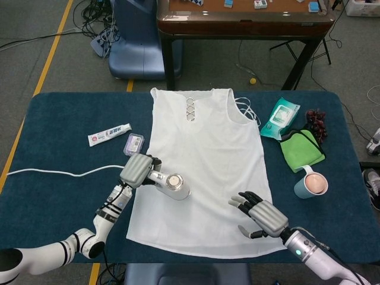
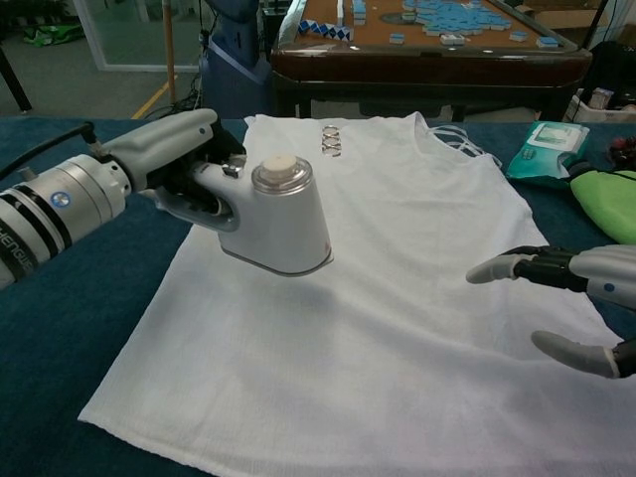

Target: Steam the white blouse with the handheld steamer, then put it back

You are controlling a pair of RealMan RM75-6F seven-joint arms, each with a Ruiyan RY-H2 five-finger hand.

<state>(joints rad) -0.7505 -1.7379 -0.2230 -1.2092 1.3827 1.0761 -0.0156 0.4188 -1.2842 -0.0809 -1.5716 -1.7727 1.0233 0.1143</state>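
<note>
The white blouse [image 1: 205, 166] [image 2: 397, 288] lies flat on the blue table, neckline at the far side. My left hand [image 1: 138, 170] [image 2: 174, 164] grips the handle of the white handheld steamer [image 1: 176, 186] [image 2: 281, 221], which hovers over the blouse's left lower part, its head facing the fabric. Its white cord [image 1: 59, 173] trails off to the left. My right hand [image 1: 261, 214] [image 2: 566, 298] is open, fingers spread, just above the blouse's right lower part.
A toothpaste tube [image 1: 109, 134] and a small purple case [image 1: 133, 144] lie left of the blouse. To the right are a wipes pack [image 1: 280, 117] [image 2: 546, 149], a green pouch [image 1: 301, 149], dark grapes [image 1: 316, 122] and a mug [image 1: 311, 183]. A wooden table [image 1: 243, 18] stands behind.
</note>
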